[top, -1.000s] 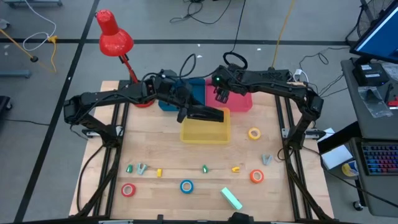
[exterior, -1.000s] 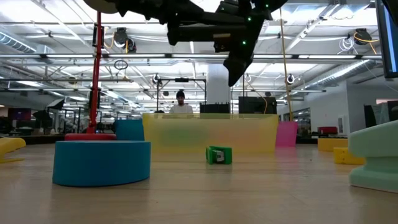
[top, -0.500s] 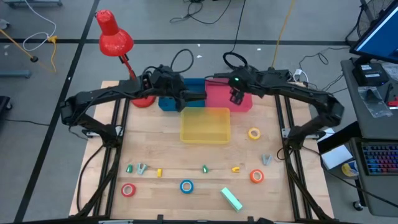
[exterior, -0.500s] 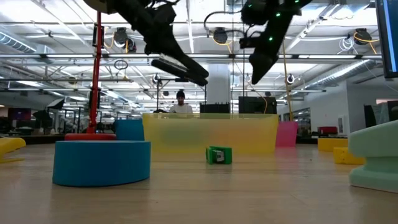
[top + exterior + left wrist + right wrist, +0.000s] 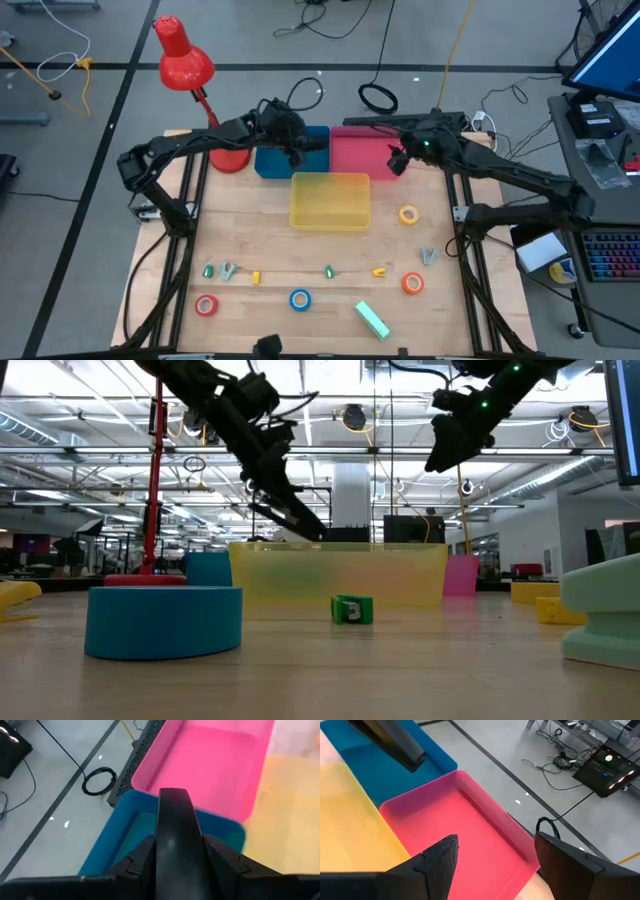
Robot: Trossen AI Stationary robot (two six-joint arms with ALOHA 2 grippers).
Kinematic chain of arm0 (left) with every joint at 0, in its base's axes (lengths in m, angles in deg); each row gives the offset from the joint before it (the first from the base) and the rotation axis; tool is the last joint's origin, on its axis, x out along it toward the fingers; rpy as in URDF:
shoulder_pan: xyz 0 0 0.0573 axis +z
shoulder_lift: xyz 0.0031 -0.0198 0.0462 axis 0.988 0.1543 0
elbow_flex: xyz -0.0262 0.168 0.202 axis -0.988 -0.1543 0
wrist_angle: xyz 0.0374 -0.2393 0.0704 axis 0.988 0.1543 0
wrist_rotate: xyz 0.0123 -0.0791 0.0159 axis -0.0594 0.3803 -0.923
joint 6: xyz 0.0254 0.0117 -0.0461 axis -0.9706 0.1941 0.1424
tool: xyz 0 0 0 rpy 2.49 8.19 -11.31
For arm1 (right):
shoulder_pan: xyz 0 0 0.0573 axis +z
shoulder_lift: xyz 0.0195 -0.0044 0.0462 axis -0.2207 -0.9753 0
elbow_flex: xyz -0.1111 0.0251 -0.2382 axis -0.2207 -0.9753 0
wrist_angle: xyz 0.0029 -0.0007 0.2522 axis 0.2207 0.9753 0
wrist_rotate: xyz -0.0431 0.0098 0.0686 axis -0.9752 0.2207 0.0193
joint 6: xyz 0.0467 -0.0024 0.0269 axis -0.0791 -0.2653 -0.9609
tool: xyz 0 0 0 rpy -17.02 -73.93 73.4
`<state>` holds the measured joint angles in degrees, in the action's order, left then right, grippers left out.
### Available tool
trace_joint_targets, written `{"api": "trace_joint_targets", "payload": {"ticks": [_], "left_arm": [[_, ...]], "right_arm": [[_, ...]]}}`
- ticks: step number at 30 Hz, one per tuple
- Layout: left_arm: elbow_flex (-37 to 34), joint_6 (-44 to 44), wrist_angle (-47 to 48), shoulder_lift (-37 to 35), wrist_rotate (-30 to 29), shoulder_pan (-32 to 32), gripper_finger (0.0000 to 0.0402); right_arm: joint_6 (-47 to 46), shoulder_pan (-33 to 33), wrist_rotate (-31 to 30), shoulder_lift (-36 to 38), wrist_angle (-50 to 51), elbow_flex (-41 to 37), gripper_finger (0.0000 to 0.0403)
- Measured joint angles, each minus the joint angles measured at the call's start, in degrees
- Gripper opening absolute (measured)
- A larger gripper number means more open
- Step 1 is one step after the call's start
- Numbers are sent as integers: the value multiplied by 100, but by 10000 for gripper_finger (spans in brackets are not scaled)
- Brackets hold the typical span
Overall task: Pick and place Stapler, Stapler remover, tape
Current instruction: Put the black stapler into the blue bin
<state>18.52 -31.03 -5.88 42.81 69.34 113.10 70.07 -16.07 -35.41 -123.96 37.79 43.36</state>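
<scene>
The table [image 5: 250, 250] is pale wood, and on it stand three plain bins: a blue bin [image 5: 268, 165], a pink bin [image 5: 365, 160] and a translucent yellow bin [image 5: 330, 200], with a red lamp [image 5: 183, 55] on a red base at the far left corner. The left gripper [image 5: 300, 150] is dark and clamps a black stapler [image 5: 175, 840], while the dark right gripper [image 5: 398, 160] is empty and partly open. Nearer the front lie a red tape roll [image 5: 206, 305], a blue tape roll [image 5: 300, 298], an orange tape roll [image 5: 413, 283] and a yellow tape roll [image 5: 408, 214], each with a pale centre, beside a mint-green stapler [image 5: 372, 319] and small green, yellow and grey pieces.
</scene>
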Motion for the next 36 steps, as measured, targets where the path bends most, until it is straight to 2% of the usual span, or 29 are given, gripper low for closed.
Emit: {"api": "trace_joint_targets", "payload": {"ticks": [4,8,13,16,36], "left_arm": [[0,-177,160,3,130,295,133],[0,-378,164,5,548,631,133],[-234,-495,-52,194,707,794,133],[-387,-524,-625,237,906,839,133],[-1300,-702,-1977,379,1306,1247,133]], "right_arm": [[-151,0,0,166,-29,-101,254],[-153,0,0,174,-96,-106,254],[-154,0,0,172,-115,-106,254],[-154,2,2,172,-117,-106,254],[-217,2,0,170,-117,-106,254]]}}
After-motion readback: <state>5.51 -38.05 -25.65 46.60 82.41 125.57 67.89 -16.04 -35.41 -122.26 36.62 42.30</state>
